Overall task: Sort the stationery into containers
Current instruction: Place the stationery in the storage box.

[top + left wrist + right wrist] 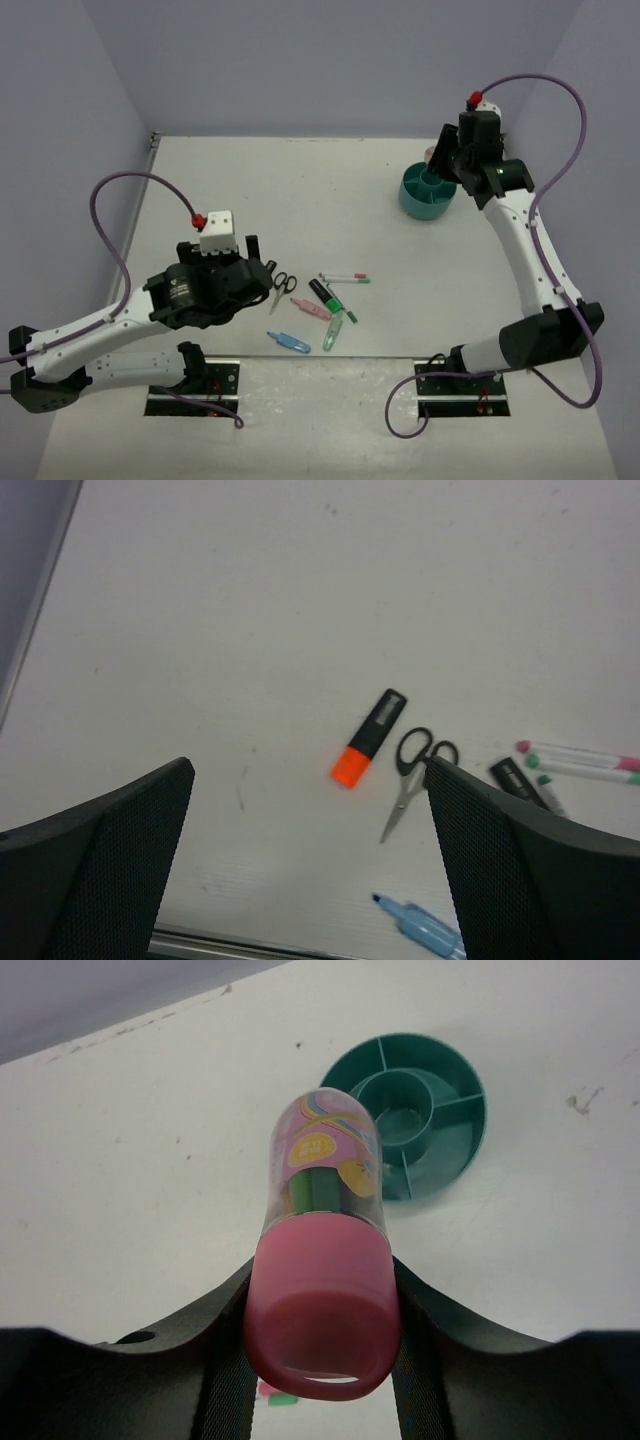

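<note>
My right gripper [443,165] is shut on the pink-capped glue stick [322,1300] and holds it above the round teal organizer [407,197], which also shows in the right wrist view [440,1160]. My left gripper [308,770] is open and empty, well above the table. An orange highlighter [368,738] and black-handled scissors [415,770] lie just beyond its fingertips. In the top view, the scissors [283,287], three thin pens [345,277], a green highlighter [328,297], a pink tube [310,308], a green tube [333,330] and a blue tube [288,341] lie at the front centre. The left gripper hides the orange highlighter there.
The table's near edge runs just under the left gripper, close to the blue tube [425,928]. Purple walls enclose the table at the back and both sides. The organizer stands at the back right, apart from the loose items.
</note>
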Motion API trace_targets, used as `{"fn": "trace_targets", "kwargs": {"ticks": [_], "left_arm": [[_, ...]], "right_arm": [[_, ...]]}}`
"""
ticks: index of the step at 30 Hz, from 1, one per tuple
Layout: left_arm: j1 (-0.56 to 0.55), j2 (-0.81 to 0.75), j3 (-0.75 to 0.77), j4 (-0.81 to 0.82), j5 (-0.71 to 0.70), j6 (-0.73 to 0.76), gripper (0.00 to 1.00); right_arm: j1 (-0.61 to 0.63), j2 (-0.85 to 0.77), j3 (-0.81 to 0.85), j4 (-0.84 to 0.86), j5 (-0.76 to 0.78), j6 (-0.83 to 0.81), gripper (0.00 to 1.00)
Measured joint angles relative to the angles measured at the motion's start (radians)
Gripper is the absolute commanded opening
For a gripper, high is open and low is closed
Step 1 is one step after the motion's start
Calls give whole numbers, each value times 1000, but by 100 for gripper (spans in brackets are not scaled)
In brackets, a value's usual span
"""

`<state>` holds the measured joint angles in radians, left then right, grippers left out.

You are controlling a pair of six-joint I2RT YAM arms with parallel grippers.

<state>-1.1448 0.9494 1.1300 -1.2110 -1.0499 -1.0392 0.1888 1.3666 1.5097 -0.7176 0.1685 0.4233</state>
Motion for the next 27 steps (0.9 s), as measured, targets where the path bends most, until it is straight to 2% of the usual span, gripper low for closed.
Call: {"fn": "trace_targets", "kwargs": {"ticks": [3, 10, 27], "left_arm": [[0, 16, -80, -48, -17, -38, 100], [4, 18, -95, -78, -36, -68, 100], [5, -56, -112, -63, -36, -57, 100]], "right_arm": [[-5, 138, 115, -33, 55, -19, 0], [-29, 322, 216, -110, 90, -51, 0], [-57, 464, 233, -142, 74, -81, 0]]}}
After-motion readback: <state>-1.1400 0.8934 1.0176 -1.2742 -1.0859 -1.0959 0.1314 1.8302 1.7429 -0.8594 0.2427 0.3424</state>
